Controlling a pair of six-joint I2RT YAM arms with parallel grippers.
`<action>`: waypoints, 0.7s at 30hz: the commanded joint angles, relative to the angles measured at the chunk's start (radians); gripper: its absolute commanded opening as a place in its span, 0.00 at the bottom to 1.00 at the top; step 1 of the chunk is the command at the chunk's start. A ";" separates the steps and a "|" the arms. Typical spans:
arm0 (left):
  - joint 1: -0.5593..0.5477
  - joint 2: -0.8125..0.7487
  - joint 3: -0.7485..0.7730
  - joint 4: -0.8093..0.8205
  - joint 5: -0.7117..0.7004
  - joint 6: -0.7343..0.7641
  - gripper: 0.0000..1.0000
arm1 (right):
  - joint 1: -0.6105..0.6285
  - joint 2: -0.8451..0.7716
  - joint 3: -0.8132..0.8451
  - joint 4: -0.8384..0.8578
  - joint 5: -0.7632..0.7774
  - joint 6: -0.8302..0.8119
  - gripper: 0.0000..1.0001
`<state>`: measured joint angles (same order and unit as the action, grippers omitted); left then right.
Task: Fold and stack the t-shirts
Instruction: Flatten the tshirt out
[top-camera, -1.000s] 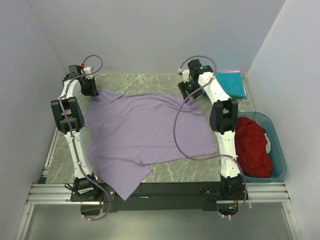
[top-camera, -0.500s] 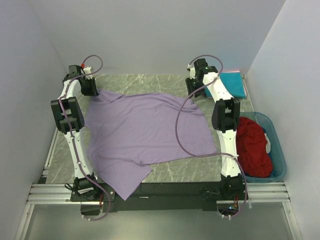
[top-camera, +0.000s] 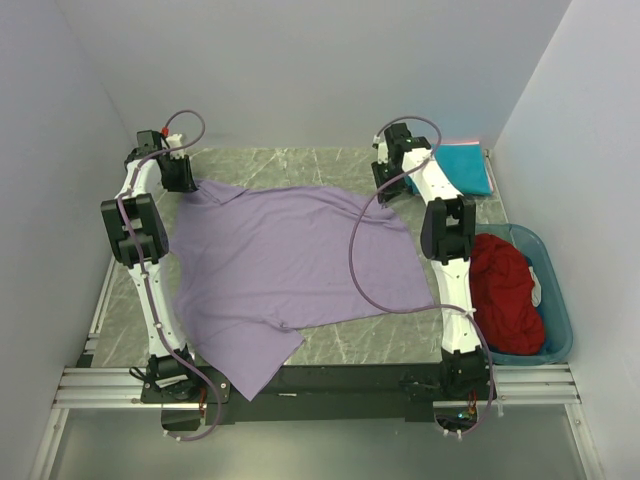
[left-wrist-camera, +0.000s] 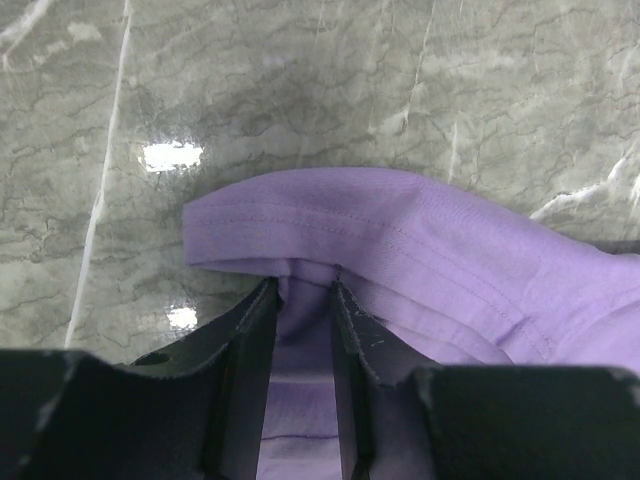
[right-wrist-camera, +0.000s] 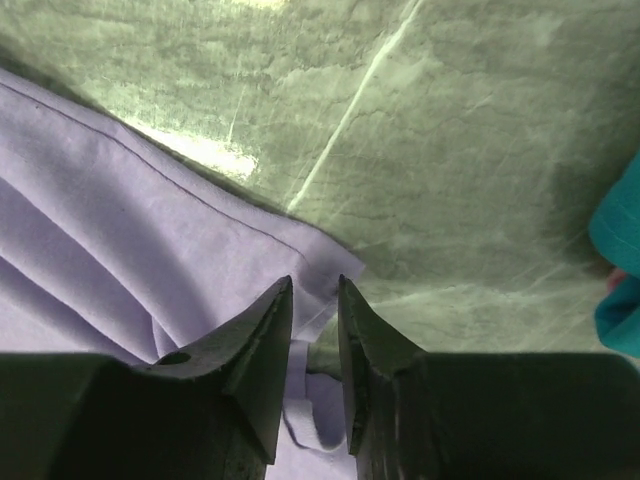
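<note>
A large lavender t-shirt (top-camera: 290, 260) lies spread over the marble table (top-camera: 300, 160). At its far left corner my left gripper (top-camera: 190, 183) is shut on a folded hem of the shirt (left-wrist-camera: 420, 250), with fabric bunched between the jaws (left-wrist-camera: 305, 285). At the far right corner my right gripper (top-camera: 386, 190) has narrowed onto the shirt's corner (right-wrist-camera: 120, 190), and cloth runs between its fingertips (right-wrist-camera: 315, 285). A teal t-shirt (top-camera: 462, 168) lies folded at the back right. A dark red t-shirt (top-camera: 505, 295) is heaped in the bin.
A translucent teal plastic bin (top-camera: 557, 300) stands at the right edge beside the right arm. Grey walls close in the table on three sides. A metal rail (top-camera: 300, 385) runs along the near edge. The teal shirt's edge (right-wrist-camera: 620, 270) shows right of the right gripper.
The right gripper's jaws have closed in on the shirt's far right corner, and that wrist has shifted slightly back and right. The left arm and the shirt have not moved.
</note>
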<state>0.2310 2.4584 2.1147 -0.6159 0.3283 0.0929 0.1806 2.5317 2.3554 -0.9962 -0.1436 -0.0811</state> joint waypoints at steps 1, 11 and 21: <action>0.005 -0.055 0.004 -0.021 0.023 0.008 0.34 | 0.013 0.029 0.019 -0.018 -0.005 0.004 0.32; 0.014 -0.068 -0.012 -0.024 0.028 0.007 0.34 | 0.034 0.038 0.045 -0.073 0.038 -0.020 0.55; 0.024 -0.056 0.014 -0.039 0.034 0.005 0.34 | 0.039 0.064 0.093 -0.113 0.039 -0.057 0.15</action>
<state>0.2474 2.4580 2.1139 -0.6258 0.3435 0.0925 0.2119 2.5771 2.4073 -1.0740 -0.1143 -0.1234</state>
